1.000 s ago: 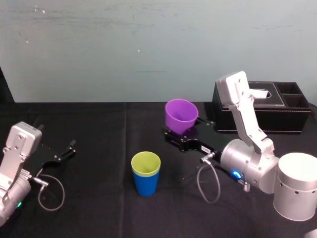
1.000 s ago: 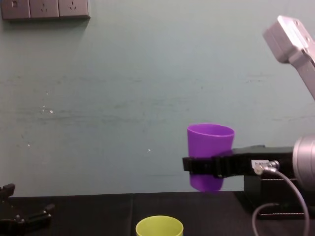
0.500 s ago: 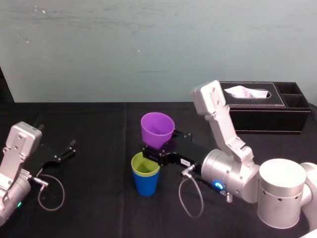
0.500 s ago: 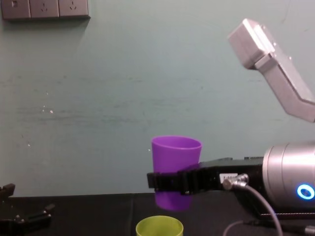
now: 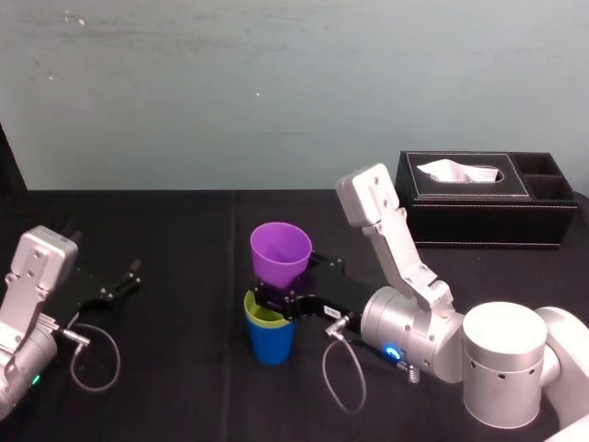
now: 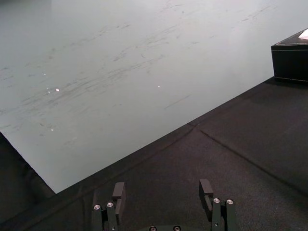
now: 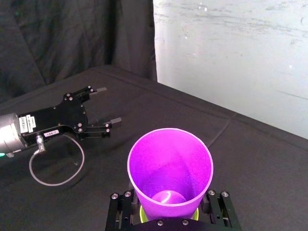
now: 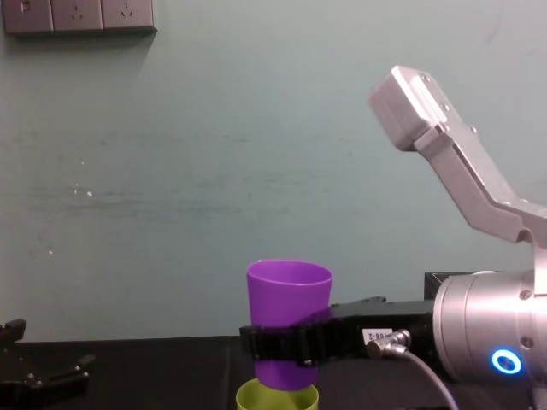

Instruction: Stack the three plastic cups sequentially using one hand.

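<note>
Nesting step: right gripper [image 5: 276, 297] clasps purple cup [image 5: 280, 253] above yellow-green cup [image 5: 261, 311], frame centre; next, descend straight, release. Left gripper [image 5: 125, 278] idles, spread.

Cups: 3 total, i.e. 1 purple cup [image 5: 280, 256], 1 yellow-green cup [image 5: 260, 313], 1 blue cup [image 5: 271, 343], all approx. centre of the head view. Grippers: 2, my right gripper [image 5: 278, 299] at the cups and my left gripper [image 5: 130, 276] at approx. 9 o'clock. Tissue box [image 5: 488, 219]: 1, at 2 o'clock, w/ 1 white tissue [image 5: 446, 170] in it. Wall sockets [image 8: 77, 14]: 3 in a row, chest view, 11 o'clock.
</note>
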